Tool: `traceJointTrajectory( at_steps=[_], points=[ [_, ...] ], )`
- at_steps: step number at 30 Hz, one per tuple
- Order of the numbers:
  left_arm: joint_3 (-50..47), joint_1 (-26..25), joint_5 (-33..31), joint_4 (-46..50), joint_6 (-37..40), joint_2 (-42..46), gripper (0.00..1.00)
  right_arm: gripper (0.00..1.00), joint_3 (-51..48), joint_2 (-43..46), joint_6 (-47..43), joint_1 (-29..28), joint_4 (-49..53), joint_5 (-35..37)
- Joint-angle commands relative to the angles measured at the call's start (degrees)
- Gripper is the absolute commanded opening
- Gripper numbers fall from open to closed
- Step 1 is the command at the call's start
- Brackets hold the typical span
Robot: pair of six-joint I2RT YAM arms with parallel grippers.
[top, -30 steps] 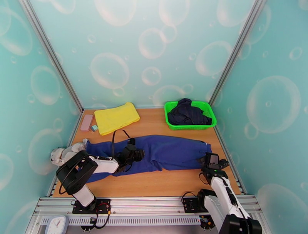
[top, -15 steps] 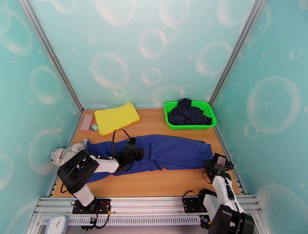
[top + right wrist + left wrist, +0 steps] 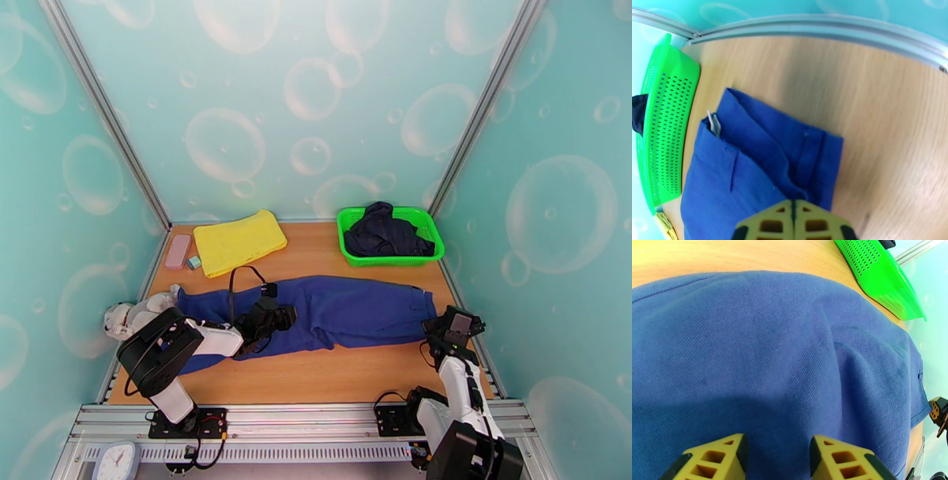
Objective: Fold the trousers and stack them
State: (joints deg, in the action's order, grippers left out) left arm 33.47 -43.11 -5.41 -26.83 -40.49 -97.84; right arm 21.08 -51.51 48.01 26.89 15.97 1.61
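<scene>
The royal-blue trousers [image 3: 347, 312] lie flat across the table, legs to the left and waistband to the right. My left gripper [image 3: 276, 316] is low over the thigh area. In the left wrist view its yellow fingers [image 3: 717, 459] stand apart, open, with the blue cloth [image 3: 770, 358] just beneath them. My right gripper [image 3: 442, 330] is at the near right corner of the waistband. In the right wrist view it [image 3: 793, 207] is shut at the waistband edge [image 3: 750, 165], where the cloth puckers up towards the fingertips.
A green basket [image 3: 387, 260] holding a dark navy garment [image 3: 387, 233] stands at the back right. A yellow cloth [image 3: 237, 241] and a pink case [image 3: 178, 251] lie at the back left. A plush toy [image 3: 130, 314] sits at the left edge by the trouser cuffs.
My right gripper has shifted right towards the table's edge and closed from wide open to shut at the waistband corner. The left gripper has stayed put.
</scene>
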Motion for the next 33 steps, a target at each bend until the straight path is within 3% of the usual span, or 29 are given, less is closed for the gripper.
traceJointTrajectory(
  at_steps=[1,12,18,29,32,33],
  points=[
    [-2.9,0.7,1.3,8.3,-0.6,-2.5,0.47,0.00,2.7,-2.2,-5.1,2.7,-2.1,1.8],
    [-4.5,1.5,0.7,10.2,0.0,-0.9,0.47,0.00,3.8,-9.3,-12.1,12.8,-9.1,-0.4],
    [-5.5,1.7,1.0,11.2,0.1,1.1,0.47,0.00,4.2,-6.8,-14.5,13.0,-8.4,6.8],
    [-8.1,0.5,3.7,16.1,2.8,12.8,0.47,0.00,4.3,-5.5,-17.0,13.1,-8.1,12.2],
    [-8.3,0.3,3.1,18.1,3.0,16.3,0.47,0.04,5.2,-3.4,-17.6,12.6,-5.1,14.8],
    [-8.0,0.2,2.9,18.8,3.2,16.9,0.47,0.11,5.4,-1.5,-18.0,12.3,-4.5,14.8]
  ],
)
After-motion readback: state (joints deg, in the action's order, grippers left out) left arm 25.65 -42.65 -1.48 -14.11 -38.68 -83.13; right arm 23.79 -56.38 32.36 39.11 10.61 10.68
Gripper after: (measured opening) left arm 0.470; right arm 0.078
